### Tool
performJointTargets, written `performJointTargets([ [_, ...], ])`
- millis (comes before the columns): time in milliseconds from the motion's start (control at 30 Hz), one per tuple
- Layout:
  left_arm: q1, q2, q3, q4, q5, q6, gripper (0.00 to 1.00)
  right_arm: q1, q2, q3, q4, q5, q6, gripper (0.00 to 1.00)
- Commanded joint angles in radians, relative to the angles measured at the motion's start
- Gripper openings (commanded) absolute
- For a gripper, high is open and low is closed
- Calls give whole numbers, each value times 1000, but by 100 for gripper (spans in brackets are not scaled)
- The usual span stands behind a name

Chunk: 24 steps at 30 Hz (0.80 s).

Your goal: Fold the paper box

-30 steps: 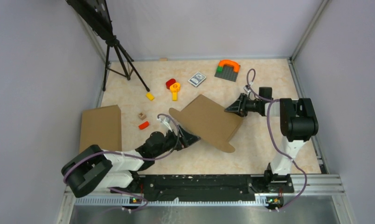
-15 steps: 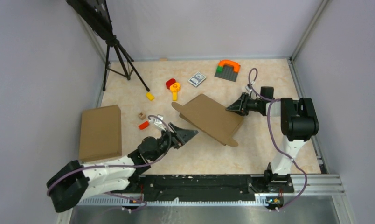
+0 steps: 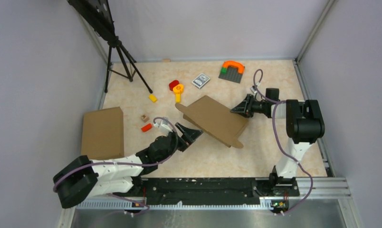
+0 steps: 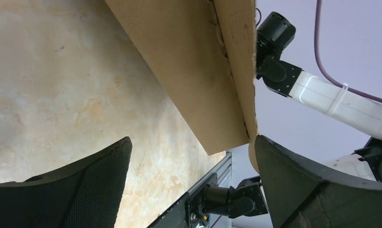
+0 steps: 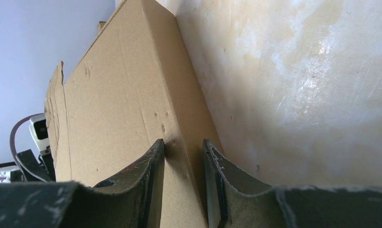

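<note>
The flat brown paper box [image 3: 213, 121] lies tilted in the middle of the table, with a rounded flap at its near end. My right gripper [image 3: 240, 110] is shut on its right edge. In the right wrist view the fingers [image 5: 183, 142] pinch a cardboard panel [image 5: 118, 95]. My left gripper [image 3: 191, 134] is open just off the box's near-left edge. In the left wrist view its fingers [image 4: 193, 140] are spread wide and hold nothing. The box [image 4: 189, 61] is above them, and its flap edge is close to the right finger [image 4: 293, 175].
A second flat cardboard piece [image 3: 102, 133] lies at the left. A tripod [image 3: 125, 61] stands at the back left. Small toys lie behind the box: a red and yellow piece [image 3: 176, 88], a yellow block [image 3: 152, 98], an orange block [image 3: 146, 127], a card deck [image 3: 201, 80] and a brick plate with an orange arch [image 3: 232, 70].
The box has tipped up and looks narrower than a second ago. My left gripper has come off its near-left edge, drawn back, then edged toward it again. The right gripper keeps its hold.
</note>
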Motion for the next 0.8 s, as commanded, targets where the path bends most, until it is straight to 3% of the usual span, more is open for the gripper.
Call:
performJointTargets([
  [0, -14, 56, 65, 185, -15, 55, 99, -12, 37, -10, -35, 103, -54, 32],
  [167, -32, 102, 47, 335, 14, 80, 99, -12, 34, -10, -36, 100, -54, 32],
  [300, -64, 42, -12, 291, -79, 40, 99, -11, 32, -8, -40, 102, -60, 32],
  [433, -66, 64, 67, 197, -41, 56, 98, -12, 32, -10, -41, 104, -62, 31],
  [767, -64, 193, 108, 262, -23, 9, 99, -11, 20, -13, -44, 98, -61, 31],
])
